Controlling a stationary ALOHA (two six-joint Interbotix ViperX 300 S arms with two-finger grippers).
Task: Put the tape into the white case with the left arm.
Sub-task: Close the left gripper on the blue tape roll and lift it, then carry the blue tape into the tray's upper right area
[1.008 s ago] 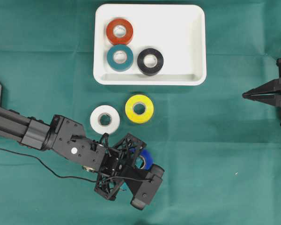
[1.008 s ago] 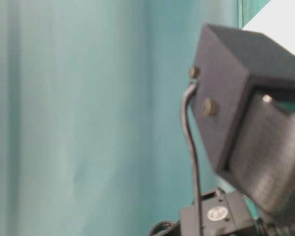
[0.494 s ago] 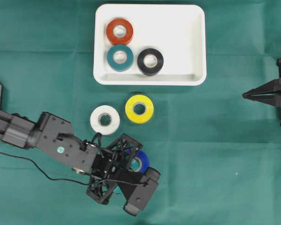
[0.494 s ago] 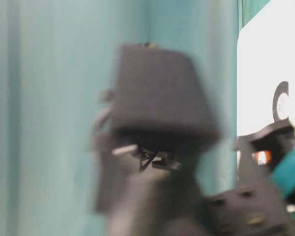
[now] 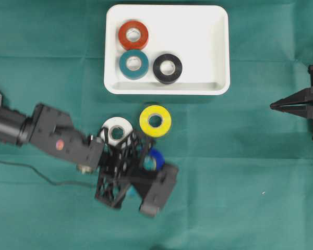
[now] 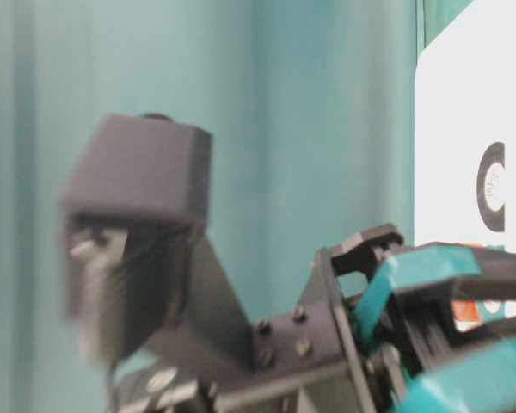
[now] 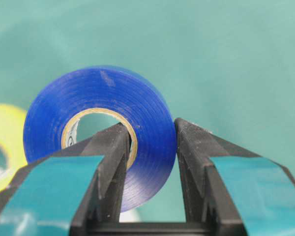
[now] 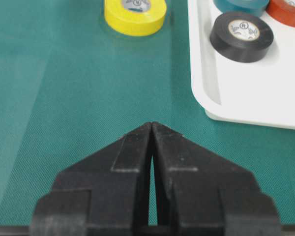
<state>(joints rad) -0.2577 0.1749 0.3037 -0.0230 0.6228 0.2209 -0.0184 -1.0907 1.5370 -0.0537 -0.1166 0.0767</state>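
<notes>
Left jaws: the left gripper (image 7: pixel 150 147) pinches the blue tape roll (image 7: pixel 101 128) through its wall, one finger in the core hole, the other on the outer face; both fingers are black and ribbed on the inner side, with teal tape patches on top.
Blue tape roll: glossy blue vinyl wound on a tan cardboard core, held roughly flat in the wrist view; overhead it shows only as a blue sliver (image 5: pixel 156 158) under the gripper frame, on the counter side of the case, not in it.
Left arm: the black left arm (image 5: pixel 52 138) comes in from the left edge, with a lattice-like gripper frame and a boxy camera mount.
Nearby rolls: the white tape roll (image 5: pixel 115 129) lies flat, partly covered by the gripper frame; the yellow tape roll (image 5: pixel 155 121) lies flat just beside it, between the gripper and the case.
White case: the white case (image 5: pixel 208 52) is smooth shallow plastic with rounded corners and a raised rim; it holds the red tape roll (image 5: pixel 133 35), the teal tape roll (image 5: pixel 133 63) touching it, and the black tape roll (image 5: pixel 167 68) just beside the teal one.
Writing: the black roll's core carries a round printed mark, too small to read.
Right jaws: the right gripper (image 8: pixel 152 129), all black, has its pointed tips pressed together on nothing, well apart from the rolls at the right edge.
Counter: the counter (image 5: pixel 240 172) is covered by green woven cloth with faint fold lines.
</notes>
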